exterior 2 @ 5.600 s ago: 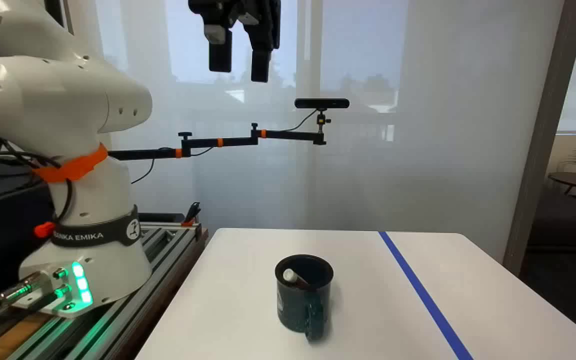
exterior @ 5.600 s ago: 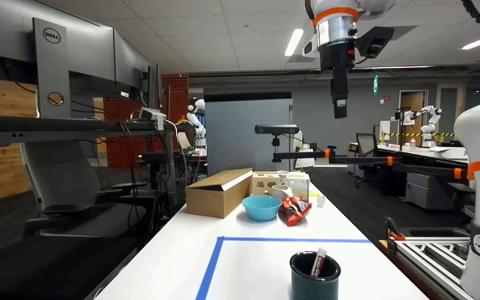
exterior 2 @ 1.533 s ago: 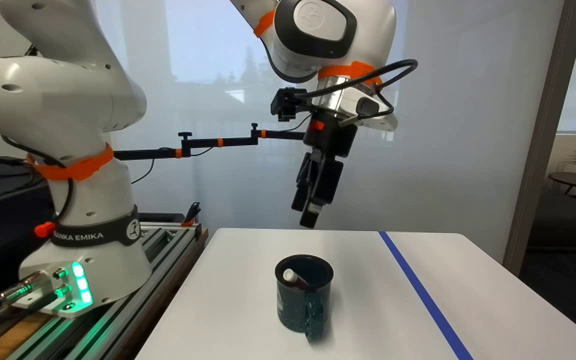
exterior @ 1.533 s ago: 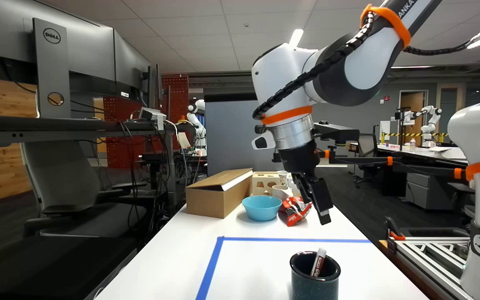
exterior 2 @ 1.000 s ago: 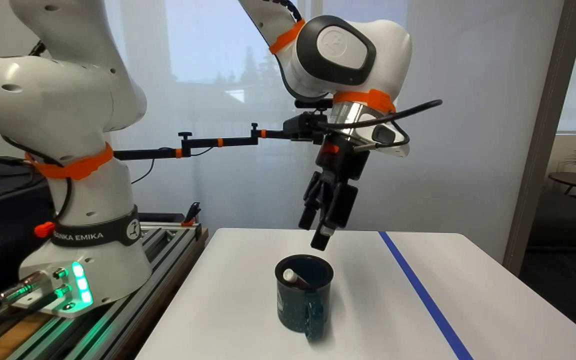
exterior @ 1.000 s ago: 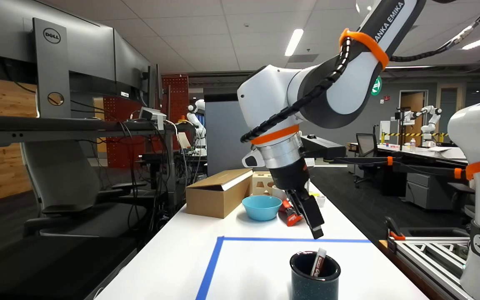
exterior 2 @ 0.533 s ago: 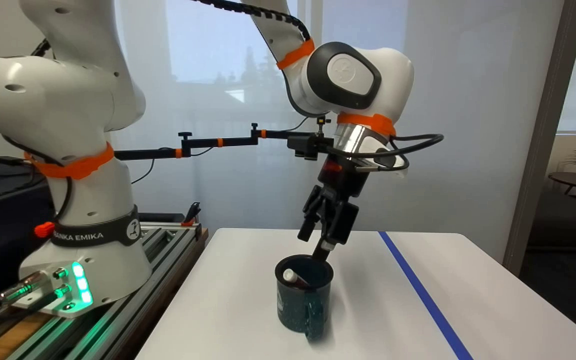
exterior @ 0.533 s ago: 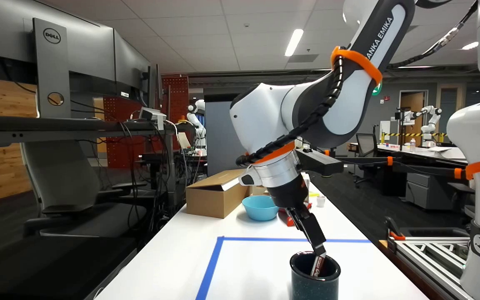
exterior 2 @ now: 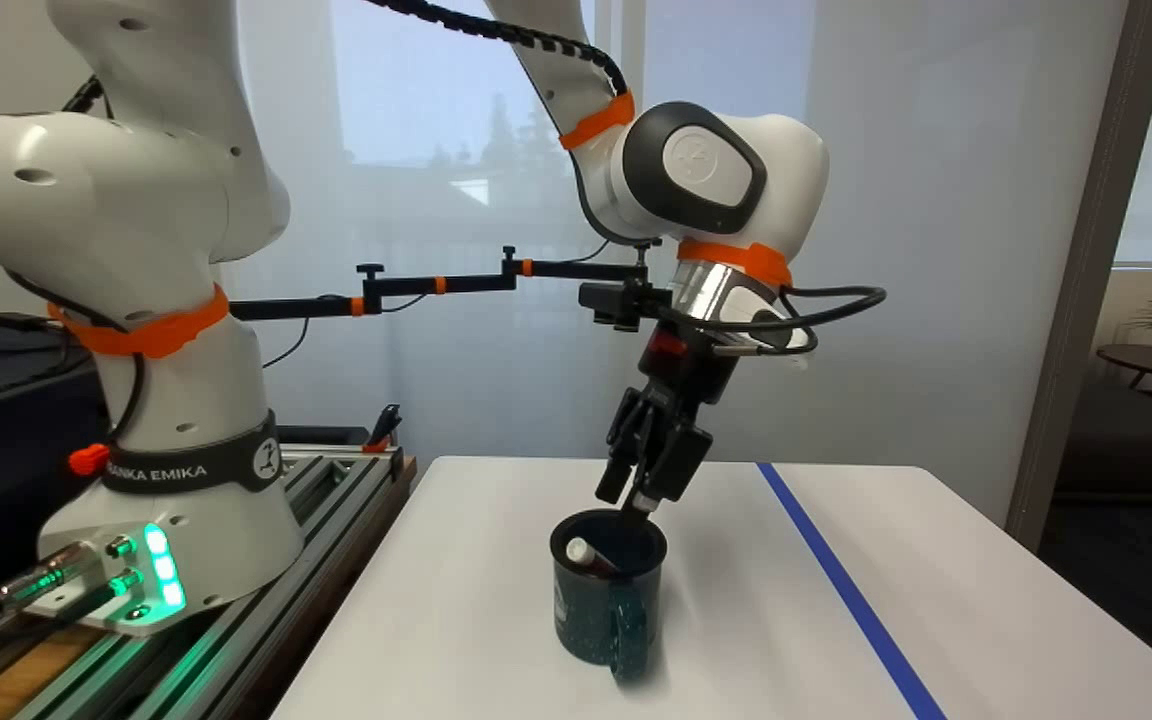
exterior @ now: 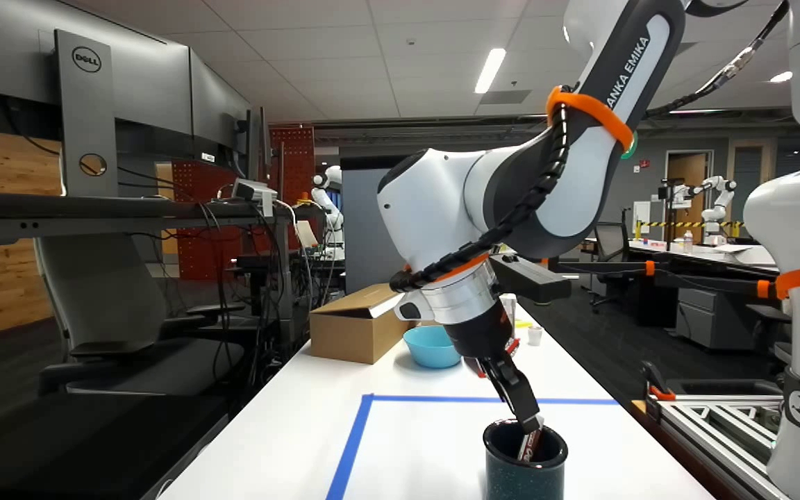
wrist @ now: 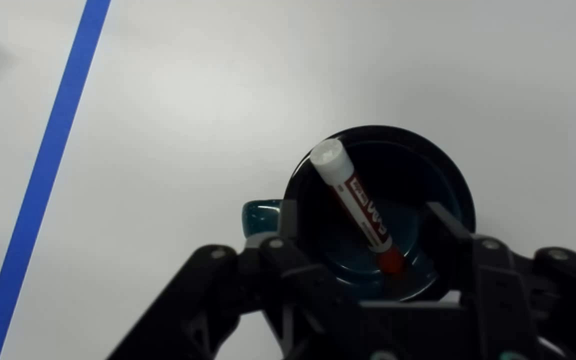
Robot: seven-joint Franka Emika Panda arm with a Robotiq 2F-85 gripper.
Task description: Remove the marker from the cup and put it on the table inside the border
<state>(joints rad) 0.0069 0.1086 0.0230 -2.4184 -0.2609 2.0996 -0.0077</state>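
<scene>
Nearest in the wrist view, the gripper [wrist: 363, 215] has its 2 fingers [wrist: 288, 220] well apart, at about 9 and 3 o'clock over the mouth of the cup [exterior 2: 591, 610], clamped on nothing. The marker [wrist: 355, 200] leans inside the cup, white end up near 11 o'clock in the wrist view, red end down near 5. I judge the reach almost complete; the grasp, the lift and the laying down are all left. Beyond lies the white table [wrist: 193, 150], then the blue border tape [wrist: 51, 150] toward 9 o'clock; the cup seems to stand inside it, so the marker should need only a short carry.

The wrist view alone gives the marker's full length and the gap on either side of it. In an exterior view little but the white end can be made out, while the handle [exterior 2: 629, 635] shows whole at about 5 o'clock. In an exterior view the tape's corner [exterior: 367, 398] appears at 10 o'clock from the cup, but the fingers line up there, so their spread cannot be told; farther off sit a turquoise bowl [exterior: 432, 347] at 11 and a cardboard box [exterior: 355, 333] at 10.
</scene>
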